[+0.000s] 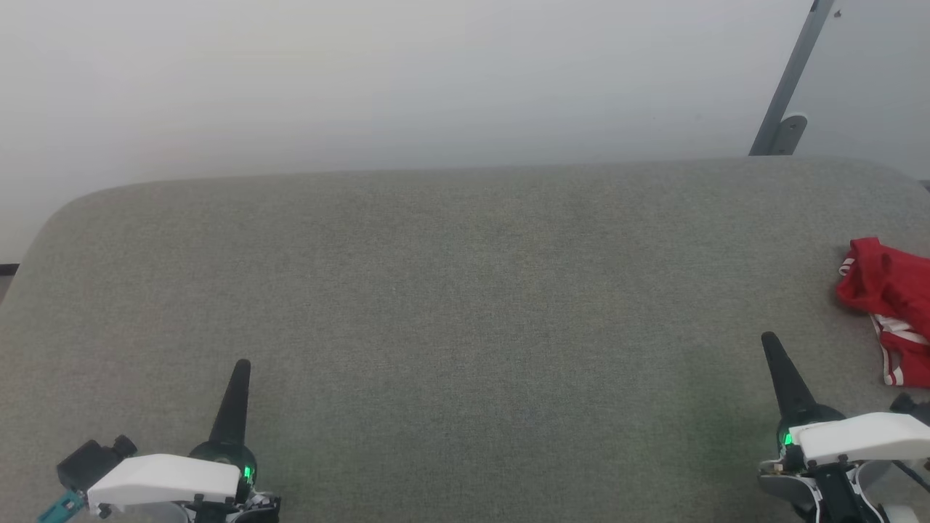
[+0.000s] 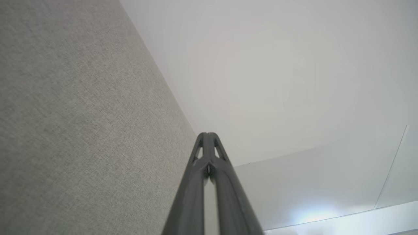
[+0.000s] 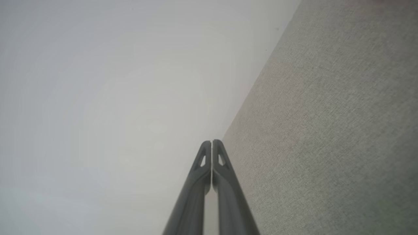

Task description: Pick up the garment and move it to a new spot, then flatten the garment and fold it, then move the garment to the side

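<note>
The red garment [image 1: 888,298] lies crumpled at the far right edge of the grey fabric table [image 1: 450,290], cut off by the head view's border, with red-and-white stripe trim showing at its lower part. My right gripper [image 1: 769,341] sits near the front right, shut and holding nothing, a short way left of and below the garment. At the front left my left gripper [image 1: 243,365] is shut and holds nothing, far from the garment. Both wrist views show the fingertips pressed together: the left gripper [image 2: 207,134] and the right gripper [image 3: 211,142].
A pale wall rises behind the table's far edge. A grey metal bar with a bracket [image 1: 788,94] leans at the back right. The table's corners are rounded, and its broad middle is bare grey fabric.
</note>
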### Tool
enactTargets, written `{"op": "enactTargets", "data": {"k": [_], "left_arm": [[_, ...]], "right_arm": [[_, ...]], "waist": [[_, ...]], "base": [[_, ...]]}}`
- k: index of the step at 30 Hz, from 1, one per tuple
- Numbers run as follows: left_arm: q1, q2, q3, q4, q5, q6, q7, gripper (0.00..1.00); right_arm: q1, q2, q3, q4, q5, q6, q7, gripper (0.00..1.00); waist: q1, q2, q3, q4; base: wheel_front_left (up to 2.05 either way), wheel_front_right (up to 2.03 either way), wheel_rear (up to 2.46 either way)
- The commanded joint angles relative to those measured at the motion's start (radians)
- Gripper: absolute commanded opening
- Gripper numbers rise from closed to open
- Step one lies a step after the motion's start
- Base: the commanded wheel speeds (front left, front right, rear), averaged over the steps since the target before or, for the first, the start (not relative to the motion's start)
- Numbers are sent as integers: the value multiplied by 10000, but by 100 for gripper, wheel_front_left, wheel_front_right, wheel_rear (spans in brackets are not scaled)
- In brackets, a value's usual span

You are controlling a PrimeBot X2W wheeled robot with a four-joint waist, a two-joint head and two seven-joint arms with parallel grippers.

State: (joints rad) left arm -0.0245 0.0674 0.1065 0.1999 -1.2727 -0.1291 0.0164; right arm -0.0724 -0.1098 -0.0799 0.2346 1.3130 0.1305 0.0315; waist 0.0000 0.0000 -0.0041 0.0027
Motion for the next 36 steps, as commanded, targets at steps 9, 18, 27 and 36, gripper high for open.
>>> {"op": "enactTargets", "data": {"k": [9,18,27,36], "left_arm": [[-343,-11,46,81,-897,-21,250,0],[-503,-51,53,181,-1569,-23,443,0],[-662,-89,59,275,-2197,-24,627,0],[-781,-124,65,370,-2780,-26,807,0]], "right_arm": [[-245,146,-110,0,768,5,236,0],[-282,280,-177,33,1369,5,394,0],[-341,388,-244,62,1928,4,564,0],[-373,504,-310,86,2458,4,703,0]], "waist": [[0,0,14,-5],[0,0,28,-10],[0,0,41,-15],[0,0,55,-21]], "base": [[0,0,0],[0,0,0],[0,0,0],[0,0,0]]}}
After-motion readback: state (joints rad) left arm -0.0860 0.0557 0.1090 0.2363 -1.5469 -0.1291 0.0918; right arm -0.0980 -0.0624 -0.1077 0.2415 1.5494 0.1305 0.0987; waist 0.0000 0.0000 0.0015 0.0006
